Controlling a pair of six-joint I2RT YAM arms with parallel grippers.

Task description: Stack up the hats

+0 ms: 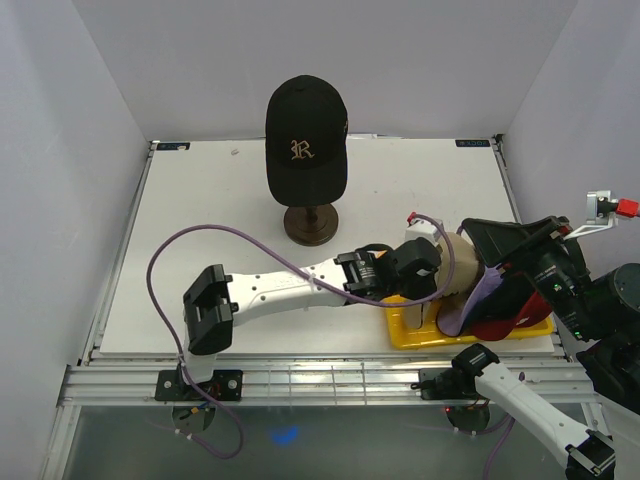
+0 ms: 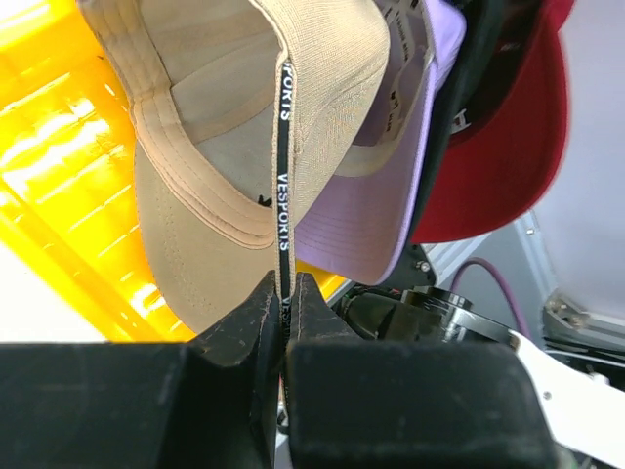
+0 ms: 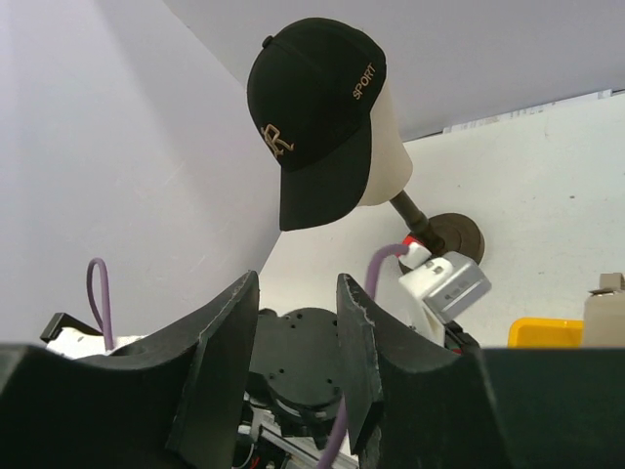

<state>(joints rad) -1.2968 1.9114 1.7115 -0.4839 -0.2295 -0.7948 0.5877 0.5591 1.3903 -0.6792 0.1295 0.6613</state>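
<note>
A black cap with gold R [image 1: 305, 140] sits on the mannequin head at the back; it also shows in the right wrist view [image 3: 322, 107]. My left gripper [image 2: 286, 283] is shut on the strap of the tan cap [image 2: 215, 176], at the yellow tray [image 1: 415, 332]. Behind the tan cap stand a lavender cap [image 2: 391, 186], a black cap [image 2: 469, 107] and a red cap [image 2: 508, 147], packed on edge. In the top view the left gripper [image 1: 440, 270] is against the tan cap [image 1: 462, 262]. My right gripper [image 3: 298, 283] is open and empty, by the tray's right end [image 1: 505, 245].
The mannequin's dark wooden stand [image 1: 310, 225] is at the table's centre back. The yellow tray [image 2: 49, 147] sits at the table's front right edge. White walls enclose the table on three sides. A purple cable loops over the left arm [image 1: 260, 290].
</note>
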